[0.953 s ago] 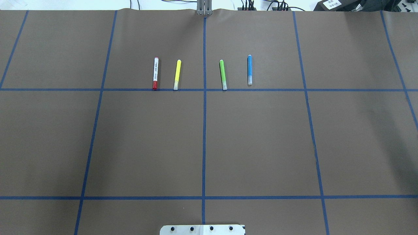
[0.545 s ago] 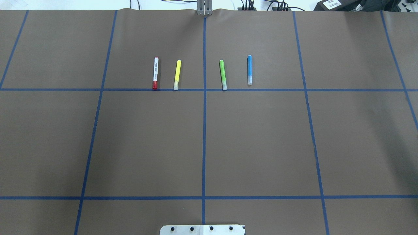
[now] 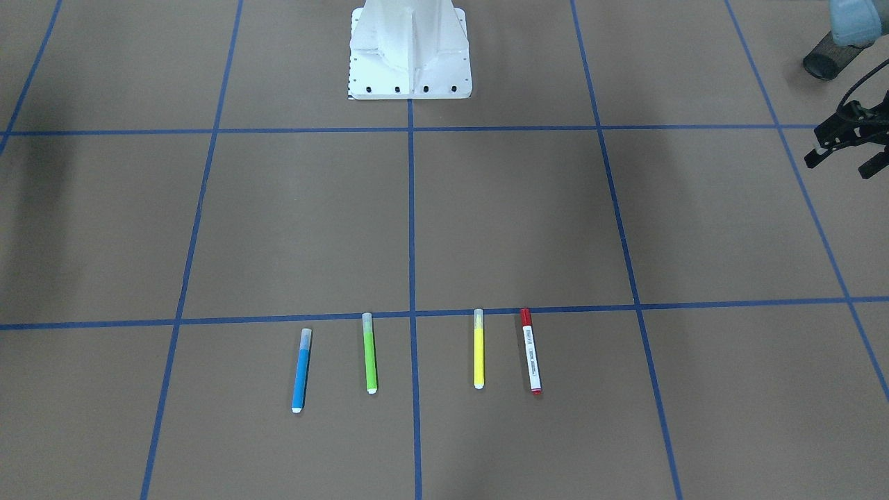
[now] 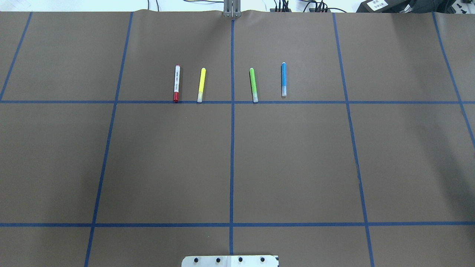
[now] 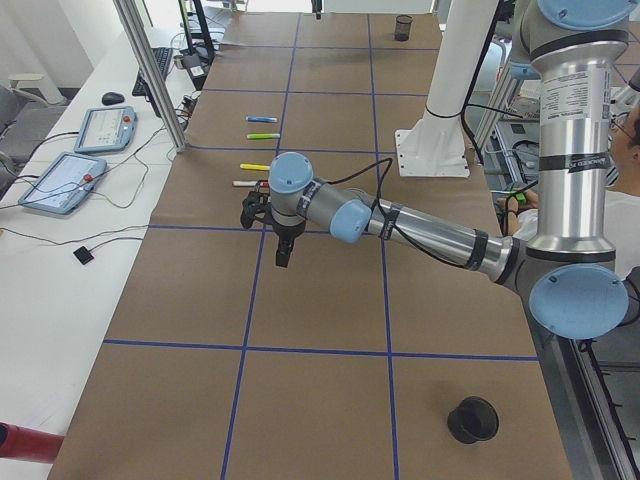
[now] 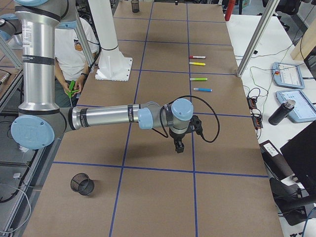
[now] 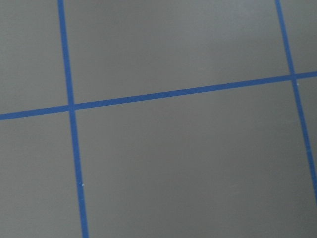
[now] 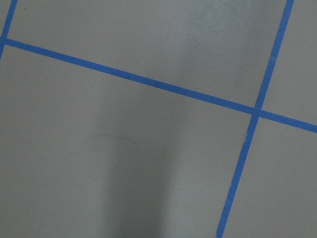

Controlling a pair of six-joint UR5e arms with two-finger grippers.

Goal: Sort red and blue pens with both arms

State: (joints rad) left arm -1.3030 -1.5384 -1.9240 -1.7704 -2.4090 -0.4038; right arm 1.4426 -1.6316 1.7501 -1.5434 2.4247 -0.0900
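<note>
Four pens lie in a row on the brown table. The red pen (image 4: 177, 83), a white barrel with a red cap, is leftmost in the overhead view. The blue pen (image 4: 284, 79) is rightmost there. In the front view the red pen (image 3: 530, 351) is on the right and the blue pen (image 3: 301, 370) on the left. My left gripper (image 3: 851, 142) hangs at that view's right edge, far from the pens; it is open. My right gripper (image 6: 178, 144) hovers over bare table, shows only in the right side view, and is open. Both wrist views show only paper and tape lines.
A yellow highlighter (image 4: 200, 84) and a green highlighter (image 4: 253, 84) lie between the two task pens. Black mesh cups (image 5: 472, 420) (image 6: 82, 184) stand near each end of the table. The white robot base (image 3: 410, 55) is at the middle. A person (image 6: 74, 54) sits behind it.
</note>
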